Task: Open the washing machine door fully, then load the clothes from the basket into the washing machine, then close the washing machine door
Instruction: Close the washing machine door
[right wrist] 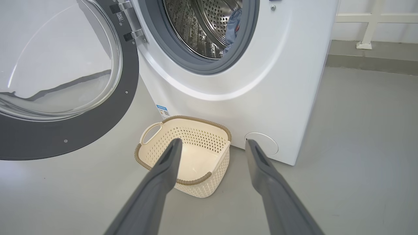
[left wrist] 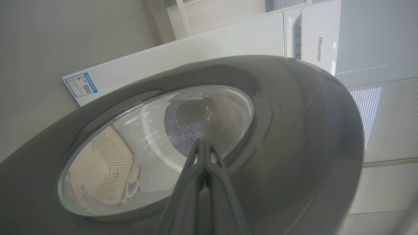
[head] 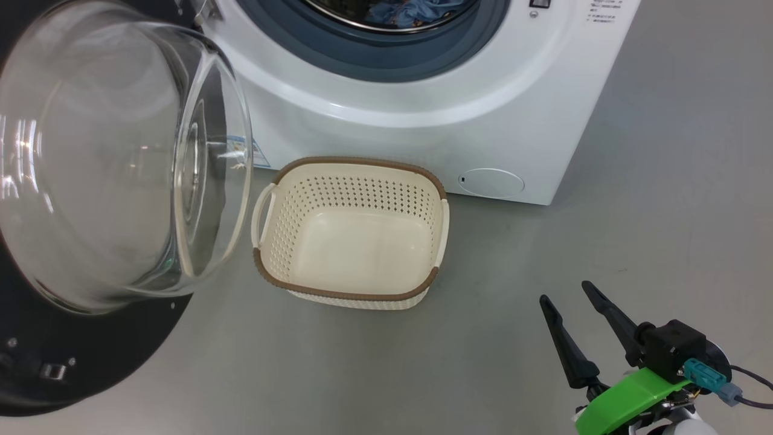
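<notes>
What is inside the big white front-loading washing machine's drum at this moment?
Light blue fabric clothes show in the perforated steel drum. The grey-blue rubber gasket covers the drum's lower front, so how much lies there cannot be told.

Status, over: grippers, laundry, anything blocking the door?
Left gripper shut, at outer side of door. Right gripper open, empty. Door wide open; clothes in drum, basket empty. Basket close to door swing.
</notes>
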